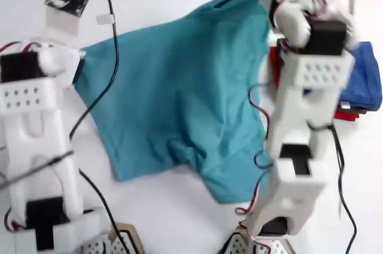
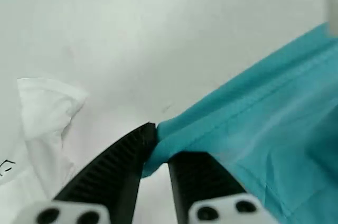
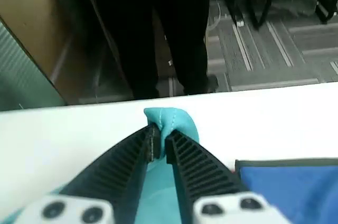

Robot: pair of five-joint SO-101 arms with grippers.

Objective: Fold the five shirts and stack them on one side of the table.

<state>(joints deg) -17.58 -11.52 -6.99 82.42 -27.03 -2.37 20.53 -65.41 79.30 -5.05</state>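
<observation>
A teal shirt (image 1: 185, 92) lies spread and rumpled across the middle of the white table (image 1: 173, 224). My left gripper (image 2: 158, 147) is shut on the teal shirt (image 2: 264, 123) at one corner, low over the table. My right gripper (image 3: 158, 137) is shut on a bunched fold of the teal shirt (image 3: 171, 118) near the table's far edge. In the high view the right arm (image 1: 308, 80) stands over the shirt's right side and the left arm (image 1: 36, 92) is at the left. A folded blue shirt (image 1: 366, 77) tops a stack at the right.
Under the blue shirt (image 3: 290, 187) a red layer (image 1: 347, 114) and a dark one show at the stack's edge. A white crumpled piece (image 2: 45, 113) lies beside the left gripper. Black cables (image 1: 108, 80) cross the shirt's left side. Beyond the far edge are a floor and chair legs.
</observation>
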